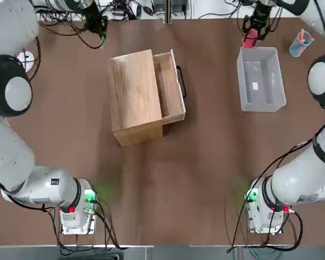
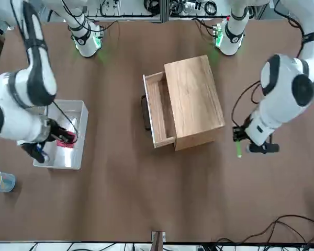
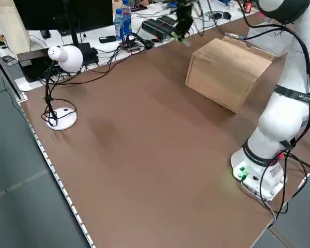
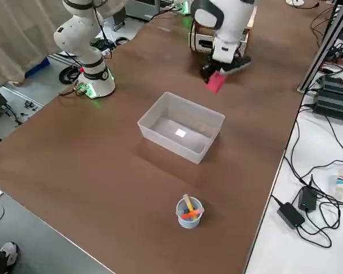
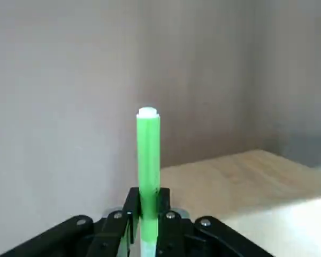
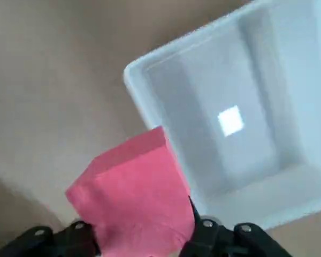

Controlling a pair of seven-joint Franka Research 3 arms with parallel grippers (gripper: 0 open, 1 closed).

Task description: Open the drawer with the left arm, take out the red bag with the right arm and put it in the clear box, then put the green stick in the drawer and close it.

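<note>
front view: the right claw point(image 2: 56, 142), at the box, grips the bag point(image 2: 66, 140), presumably held aloft so it can clear the wall before being let go. the left claw point(image 2: 254, 145), out beyond the cabinet point(image 2: 193, 99), is closed on the stick point(image 2: 238, 150), likely keeping it ready for the drawer point(image 2: 160, 107), which stands open to take it. right wrist view shows the bag overlapping the rim of the box point(image 6: 150, 115), with the label point(image 6: 230, 121) bare inside. left wrist view shows the stick's white end, which the top view does not; left side view hides the drawer behind the cabinet.
</note>
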